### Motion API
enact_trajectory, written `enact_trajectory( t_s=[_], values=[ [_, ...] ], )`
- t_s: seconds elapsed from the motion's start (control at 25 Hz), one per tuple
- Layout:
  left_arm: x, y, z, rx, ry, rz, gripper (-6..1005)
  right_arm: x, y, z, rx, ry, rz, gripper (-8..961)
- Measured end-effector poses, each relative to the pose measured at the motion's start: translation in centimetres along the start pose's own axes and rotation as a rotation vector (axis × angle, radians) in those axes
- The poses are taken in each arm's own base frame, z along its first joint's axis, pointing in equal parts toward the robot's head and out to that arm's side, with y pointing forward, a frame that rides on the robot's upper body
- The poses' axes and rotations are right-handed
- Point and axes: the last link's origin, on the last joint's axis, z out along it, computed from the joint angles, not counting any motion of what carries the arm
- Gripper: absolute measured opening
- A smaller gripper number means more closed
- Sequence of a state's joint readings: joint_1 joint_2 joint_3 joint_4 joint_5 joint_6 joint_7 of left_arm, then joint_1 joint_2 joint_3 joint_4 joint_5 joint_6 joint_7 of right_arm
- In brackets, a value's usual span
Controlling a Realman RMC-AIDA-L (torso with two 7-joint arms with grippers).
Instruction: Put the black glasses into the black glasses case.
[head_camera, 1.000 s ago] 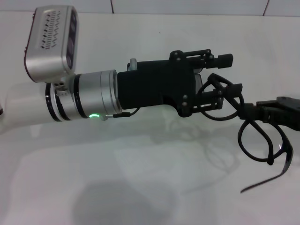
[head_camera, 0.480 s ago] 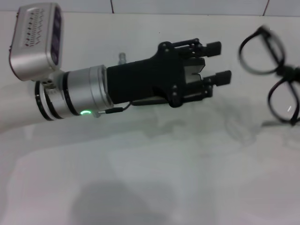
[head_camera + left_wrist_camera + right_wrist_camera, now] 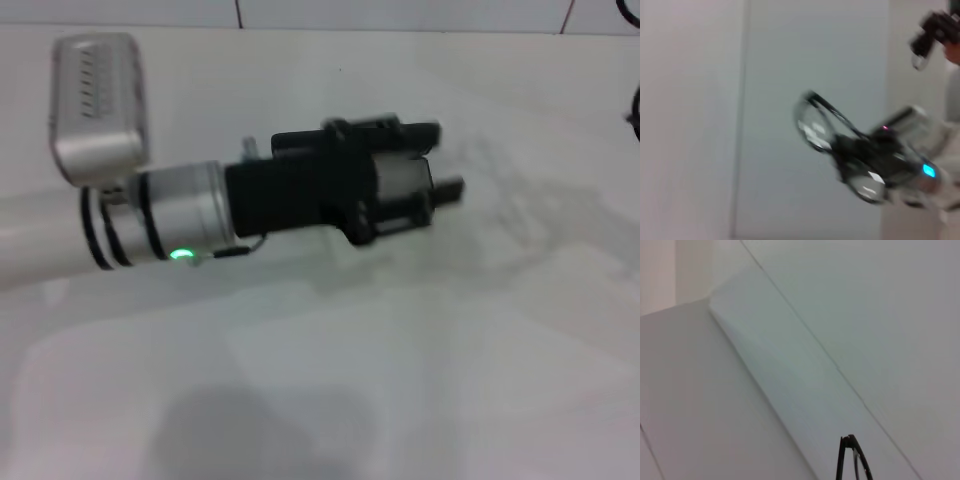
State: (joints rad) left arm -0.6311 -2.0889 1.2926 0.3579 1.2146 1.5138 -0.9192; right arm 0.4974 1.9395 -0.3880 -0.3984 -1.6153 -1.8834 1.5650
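Two lenses of the black glasses (image 3: 840, 145) run diagonally in the right claw (image 3: 867, 155).

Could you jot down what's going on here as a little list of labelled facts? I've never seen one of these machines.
Left gripper: above the white table, open, holding nothing
Right gripper: seen from the left wrist camera, holding the black glasses off the table
Glasses case: not visible
Stage: glasses not yet in a case
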Motion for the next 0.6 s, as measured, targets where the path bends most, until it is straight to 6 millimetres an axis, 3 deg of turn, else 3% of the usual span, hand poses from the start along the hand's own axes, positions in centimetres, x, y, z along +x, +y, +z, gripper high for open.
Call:
enact_trajectory(
  t_s=[0.24,0.6],
  values=[
    [-0.6,1.7,2.5,-0.181,-0.102,-0.009,575,0.4,-1.3,3.1,0.042,-0.029,-0.034,60],
    [0.3,1.5,3.4,-0.196,-0.074,0.007,575,2.3,-2.2,7.4,0.05,0.07,-0.058,60]
  ],
)
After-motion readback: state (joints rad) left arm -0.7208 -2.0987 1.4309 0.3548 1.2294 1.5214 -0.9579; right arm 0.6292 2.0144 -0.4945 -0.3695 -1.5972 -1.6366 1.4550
